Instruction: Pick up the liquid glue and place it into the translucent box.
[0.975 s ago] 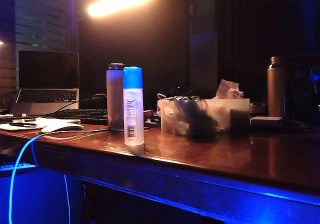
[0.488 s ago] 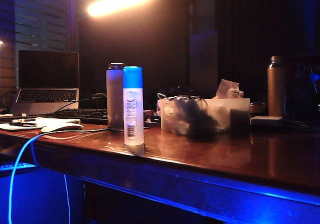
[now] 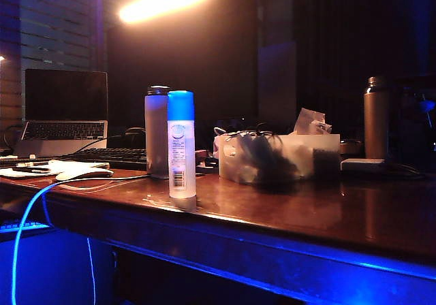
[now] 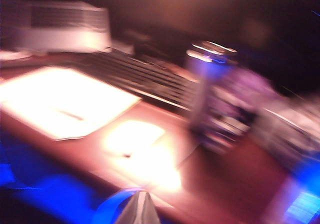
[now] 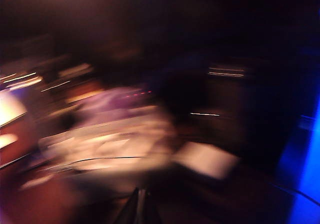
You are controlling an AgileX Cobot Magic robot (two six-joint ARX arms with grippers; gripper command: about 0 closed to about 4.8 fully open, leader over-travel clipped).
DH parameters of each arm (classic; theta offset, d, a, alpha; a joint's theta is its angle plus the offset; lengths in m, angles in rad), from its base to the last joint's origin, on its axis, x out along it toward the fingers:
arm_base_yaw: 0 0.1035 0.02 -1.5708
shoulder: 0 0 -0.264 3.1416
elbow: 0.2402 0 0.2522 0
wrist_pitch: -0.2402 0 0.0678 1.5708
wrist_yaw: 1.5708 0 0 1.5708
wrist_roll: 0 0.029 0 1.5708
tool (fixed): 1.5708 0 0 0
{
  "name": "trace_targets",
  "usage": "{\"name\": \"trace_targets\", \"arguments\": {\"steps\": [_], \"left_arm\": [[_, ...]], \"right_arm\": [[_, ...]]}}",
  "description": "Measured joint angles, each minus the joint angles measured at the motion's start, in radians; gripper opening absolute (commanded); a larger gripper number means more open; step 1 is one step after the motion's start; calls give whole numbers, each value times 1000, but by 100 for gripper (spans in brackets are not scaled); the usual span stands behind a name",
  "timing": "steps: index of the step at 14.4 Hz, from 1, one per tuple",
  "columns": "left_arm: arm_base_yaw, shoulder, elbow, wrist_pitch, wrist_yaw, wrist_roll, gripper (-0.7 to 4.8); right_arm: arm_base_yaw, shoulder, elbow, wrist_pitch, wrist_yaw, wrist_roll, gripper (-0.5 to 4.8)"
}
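Note:
The liquid glue (image 3: 181, 145), a slim white bottle with a blue cap, stands upright near the table's front edge. To its right sits the translucent box (image 3: 276, 156), with dark cables and paper showing inside. Neither gripper appears in the exterior view. The left wrist view is blurred; my left gripper (image 4: 140, 204) shows its fingertips pressed together, shut on nothing, over the table's near edge. The right wrist view is also blurred; my right gripper (image 5: 137, 204) is shut and empty, short of the pale translucent box (image 5: 110, 139).
A grey flask (image 3: 156, 131) stands just behind the glue. A laptop (image 3: 66, 111), keyboard (image 3: 112, 156) and papers (image 3: 54, 169) fill the left. A brown flask (image 3: 375, 118) and a flat white block (image 3: 363, 164) sit at the right. A blue cable (image 3: 27, 216) hangs off the front.

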Motion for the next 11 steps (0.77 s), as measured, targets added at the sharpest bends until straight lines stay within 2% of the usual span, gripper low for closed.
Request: {"name": "trace_targets", "arguments": {"steps": [2,3,5,6,7,8,9,10,11], "left_arm": [[-6,310,169,-13,234,11,-5],[-39,427,228,-20,289,12,-5],[-189,640,366,-27,314,86,-3],[-273,712,411,-26,296,148,38],[-348,755,434,-27,248,188,84],[-402,783,450,-34,201,205,158],[-442,798,459,-32,127,213,192],[-469,802,459,-34,61,212,314],[-505,803,459,-34,21,215,462]], "right_arm": [[1,192,170,-90,-160,-53,-1],[1,282,254,-135,-173,-64,-1],[11,404,332,-203,-195,-74,-1],[59,442,351,-204,-187,-74,-1],[118,470,370,-203,-165,-79,-1],[154,488,377,-193,-156,-91,-1],[203,516,377,-161,-135,-95,-1],[251,544,376,-148,-126,-96,-1],[285,560,376,-146,-118,-97,-1]]}}
